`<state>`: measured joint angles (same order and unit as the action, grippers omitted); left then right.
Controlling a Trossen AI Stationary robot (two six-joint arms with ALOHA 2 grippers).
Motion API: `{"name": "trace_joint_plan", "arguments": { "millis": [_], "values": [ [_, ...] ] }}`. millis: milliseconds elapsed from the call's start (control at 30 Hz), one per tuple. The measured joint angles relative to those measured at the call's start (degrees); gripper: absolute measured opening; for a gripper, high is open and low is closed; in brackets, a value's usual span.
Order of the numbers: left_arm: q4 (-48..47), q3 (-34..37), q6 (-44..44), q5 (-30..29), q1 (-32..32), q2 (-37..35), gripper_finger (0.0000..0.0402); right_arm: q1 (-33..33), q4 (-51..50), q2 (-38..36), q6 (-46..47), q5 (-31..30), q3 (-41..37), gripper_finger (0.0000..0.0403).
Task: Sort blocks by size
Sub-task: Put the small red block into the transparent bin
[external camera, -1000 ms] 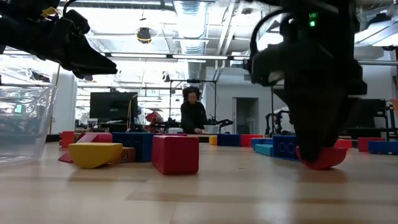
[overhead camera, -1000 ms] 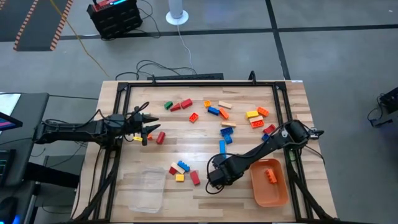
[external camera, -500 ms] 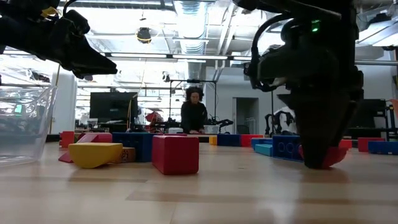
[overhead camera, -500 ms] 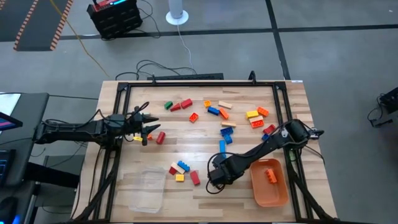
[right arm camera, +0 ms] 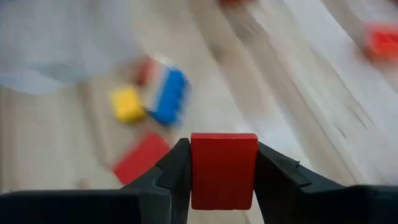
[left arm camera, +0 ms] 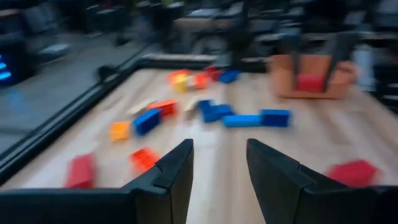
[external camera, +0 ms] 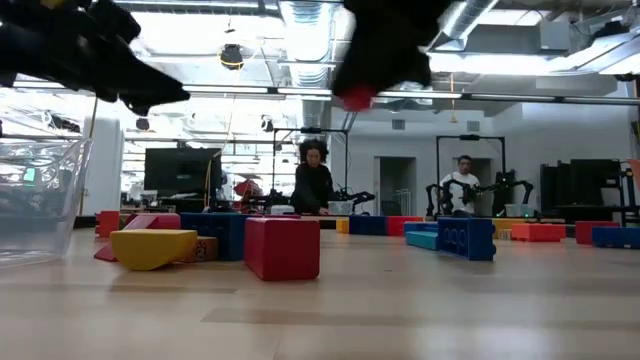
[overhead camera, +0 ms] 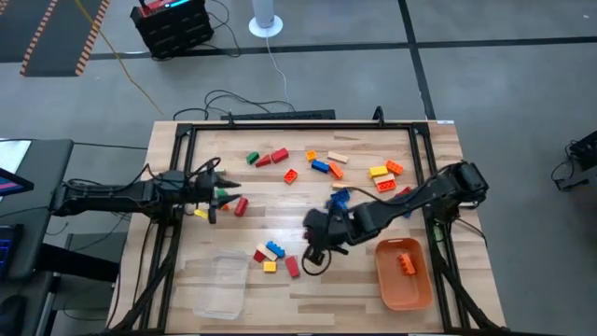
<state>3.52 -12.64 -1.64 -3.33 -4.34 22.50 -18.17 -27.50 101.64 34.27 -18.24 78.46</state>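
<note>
My right gripper [overhead camera: 315, 248] hangs above the middle of the table, shut on a red block [right arm camera: 224, 169], which also shows high up in the low view as the red block [external camera: 357, 97]. Below it, a red, a blue and a yellow block [overhead camera: 273, 257] lie on the table. More blocks [overhead camera: 328, 166] lie scattered toward the far side. My left gripper [overhead camera: 219, 192] hovers open over the table's left part, nothing between its fingers [left arm camera: 177, 174]. A red block [overhead camera: 242, 206] lies on the wood just beyond it. My right gripper pinches the red block by two opposite side faces [right arm camera: 198, 174] between its two fingers. The fingers slant down from the table's right side. The block is lifted well clear of the table, its broad face toward the wrist camera.
An orange tray [overhead camera: 390, 280] with an orange block inside stands at the near right. A clear plastic tray [overhead camera: 221, 285] stands at the near left. A black frame [overhead camera: 177, 149] runs round the tabletop. People [external camera: 312, 185] stand in the room beyond the table.
My right gripper has closed on the red block at the near middle of the table and risen with it, going toward the far edge and rolling at the wrist. The block has left the table and hangs high above it. My left gripper has turned a little in place.
</note>
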Motion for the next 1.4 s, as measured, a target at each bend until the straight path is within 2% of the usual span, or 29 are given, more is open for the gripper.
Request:
{"name": "trace_joint_plan", "arguments": {
  "millis": [100,267,367,533,633,733,1000,1200,1400],
  "values": [
    [2.43,0.00,-2.89,3.89,1.81,0.00,0.0142,1.90,8.51,2.04,-7.78,3.15,0.00,0.0164],
    [5.43,-0.04,-7.60,3.03,6.27,0.05,0.0142,5.42,19.64,5.91,-15.68,7.60,-0.02,0.0164],
    [6.63,-0.04,-11.53,-2.98,9.48,1.72,0.0142,7.70,25.91,7.25,-18.89,10.62,0.00,0.0164],
    [10.60,-0.04,-20.25,-16.23,14.73,8.72,0.0142,12.46,30.26,7.29,-22.03,17.07,-0.04,0.0165],
    [14.72,-0.04,-27.12,-20.93,16.36,12.80,0.0142,15.50,31.41,7.24,-22.87,20.59,-0.04,0.0165],
    [17.74,-0.04,-31.99,-22.65,16.80,15.96,0.0142,18.08,32.51,7.28,-23.60,23.09,-0.17,0.0165],
    [23.80,-0.06,-34.20,-24.06,16.82,23.39,0.0154,22.66,43.96,7.39,-21.89,36.10,-4.94,0.0165],
    [24.19,-4.87,-35.55,-24.48,16.82,31.28,0.0195,23.68,46.11,7.39,-20.70,36.57,-4.94,0.0166],
    [24.27,-10.84,-38.62,-31.70,16.86,38.06,0.0237,24.84,46.41,7.39,-17.64,39.04,-4.94,0.0166]
  ]
}}
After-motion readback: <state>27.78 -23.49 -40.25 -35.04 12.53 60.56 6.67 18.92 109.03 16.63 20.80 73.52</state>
